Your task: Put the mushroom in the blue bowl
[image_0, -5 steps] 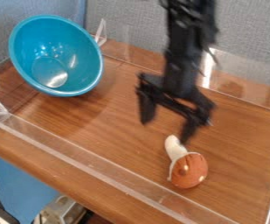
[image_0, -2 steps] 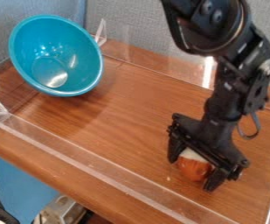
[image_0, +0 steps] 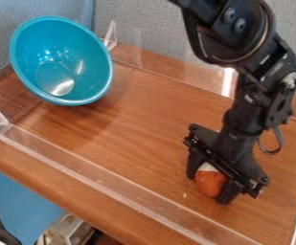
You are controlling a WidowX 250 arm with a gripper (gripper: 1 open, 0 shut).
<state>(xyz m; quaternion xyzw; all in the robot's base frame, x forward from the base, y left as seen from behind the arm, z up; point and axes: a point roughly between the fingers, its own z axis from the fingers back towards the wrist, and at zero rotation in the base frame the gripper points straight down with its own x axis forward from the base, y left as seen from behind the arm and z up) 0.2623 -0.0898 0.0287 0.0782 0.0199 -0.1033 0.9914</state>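
Since the mushroom [image_0: 213,182] is what you're after, start there: it's sitting on the desk [image_0: 125,120] at the near right, and all you can really see of it is the reddish-brown cap peeking out between the black fingers. The stem is hidden behind the gripper [image_0: 220,179], so you can't tell how it's lying.

The gripper points straight down over it, one finger on the left of the cap and one on the right, both tips down at the wood. The fingers sit close in on both sides of the cap and look like they're touching it, but honestly you can't tell from this angle whether they're properly clamped on it or just snug beside it. The mushroom looks like it's resting on the desk surface, not lifted.

Above that, the black arm [image_0: 246,53] comes in from the top right and bends down to the wrist, with a cable looping off its right side.

The blue bowl [image_0: 60,62] is well apart from all this, way over at the far left. It's tipped up on its side, so you're looking right into the glossy turquoise inside.

A clear plastic wall [image_0: 137,187] runs around the edge of the desk, with the near strip crossing below the gripper.
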